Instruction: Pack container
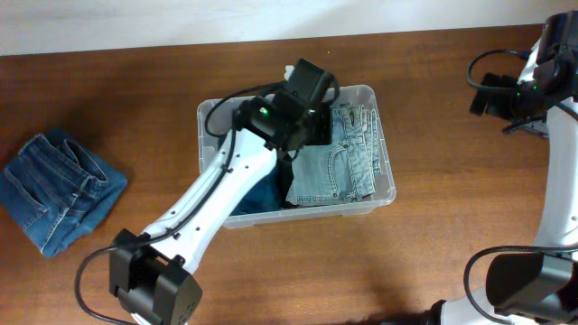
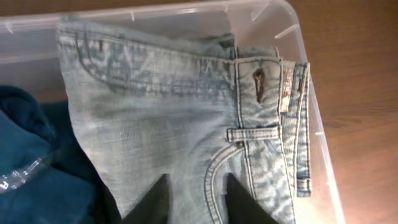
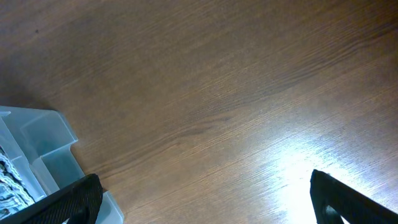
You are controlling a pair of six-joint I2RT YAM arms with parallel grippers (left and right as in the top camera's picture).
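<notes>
Robotics lab workstation. A left arm (image 1: 217, 190) and a right arm (image 1: 560, 212), white with black joints, stand at a wood-grain table (image 1: 433, 135). A plain pale wall (image 1: 181, 18) backs it.

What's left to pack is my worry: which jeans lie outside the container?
The dark blue folded jeans on the table, apart from the container; the pale faded jeans lie inside it.
</notes>
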